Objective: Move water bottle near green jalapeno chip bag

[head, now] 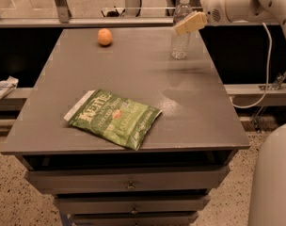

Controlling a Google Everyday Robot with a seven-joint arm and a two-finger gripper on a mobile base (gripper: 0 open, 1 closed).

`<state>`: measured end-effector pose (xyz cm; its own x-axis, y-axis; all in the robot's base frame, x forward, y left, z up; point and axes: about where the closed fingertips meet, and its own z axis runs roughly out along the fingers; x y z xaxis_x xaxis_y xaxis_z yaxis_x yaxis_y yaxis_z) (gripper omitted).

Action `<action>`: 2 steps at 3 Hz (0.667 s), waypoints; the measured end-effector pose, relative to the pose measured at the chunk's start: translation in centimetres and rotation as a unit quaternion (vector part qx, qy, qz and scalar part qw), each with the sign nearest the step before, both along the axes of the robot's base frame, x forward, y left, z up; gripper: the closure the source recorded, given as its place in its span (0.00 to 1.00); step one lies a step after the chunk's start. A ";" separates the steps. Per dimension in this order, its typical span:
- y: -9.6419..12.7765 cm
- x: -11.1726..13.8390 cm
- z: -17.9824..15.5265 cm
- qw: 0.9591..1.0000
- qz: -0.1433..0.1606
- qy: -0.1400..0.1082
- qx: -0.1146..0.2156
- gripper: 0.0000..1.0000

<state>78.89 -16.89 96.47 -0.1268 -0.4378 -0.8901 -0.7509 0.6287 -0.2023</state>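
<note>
Camera view: gripper (190,22) up at the water bottle (180,45), far right corner

Right at the gripper: it overlaps the upper part of the water bottle from the right, and whether the jaws are spread or pinching, I cannot tell from this angle. The water bottle stands upright at the far right of the table (133,69), with the white arm (237,4) reaching in from the right. An orange (105,36) sits on the far side, left of centre. The green jalapeno chip bag (114,119) lies flat towards the near edge, well apart from the bottle. The danger, as I judge it: contact this high on a tall, light bottle could tip it, and a loose hold could let it slip on the way to the bag.
</note>
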 end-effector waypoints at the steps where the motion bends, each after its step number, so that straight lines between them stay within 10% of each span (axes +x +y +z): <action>1: -0.2 1.5 -1.1 0.999 -0.016 0.012 0.030 0.00; 2: 0.0 1.7 -2.4 0.998 -0.016 0.037 0.055 0.25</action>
<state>80.61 -16.90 94.05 -0.2061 -0.3320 -0.9205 -0.7409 0.6675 -0.0749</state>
